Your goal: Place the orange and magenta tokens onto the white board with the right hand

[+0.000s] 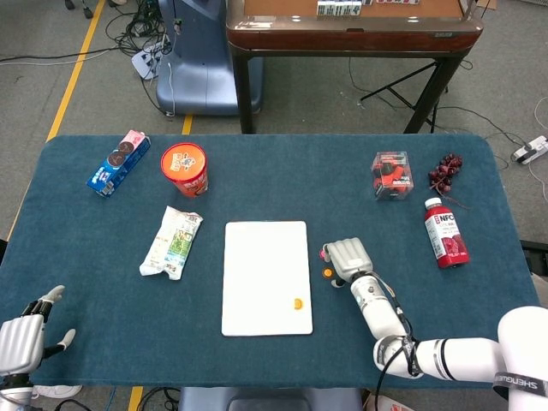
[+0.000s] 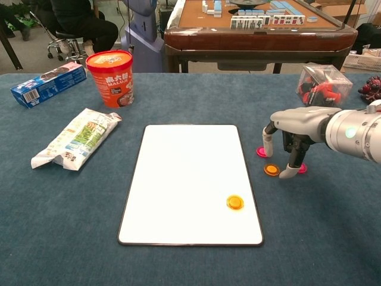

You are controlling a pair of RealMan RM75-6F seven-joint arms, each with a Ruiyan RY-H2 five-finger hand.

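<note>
1. The blue tabletop (image 1: 257,167) fills most of both views.
2. The white board (image 2: 187,179) lies at centre frame, with one orange token (image 2: 235,202) resting on its lower right part.
3. The right robot hand (image 2: 290,132) hangs palm down just right of the board, its fingers pointing downward and apart, nothing held; in the head view it sits right of centre (image 1: 346,259).
4. The left robot hand (image 1: 24,330) is at the lower left corner of the head view, above the tabletop near its left edge, fingers spread and holding nothing.
5. A snack bag (image 2: 77,138) lies left of the board; an orange cup (image 2: 110,77) stands above it, and a blue box (image 2: 47,83) lies at the upper left.
6. A red bottle (image 1: 445,233) lies at the right of the head view, with a clear box (image 2: 321,83) and dark grapes (image 1: 445,173) above it.
7. Three loose tokens lie on the tabletop right of the board, under the right robot hand: a second orange token (image 2: 271,170) between its fingertips, a magenta token (image 2: 261,152) just beside the thumb, and another magenta token (image 2: 302,168) partly hidden behind a finger.
</note>
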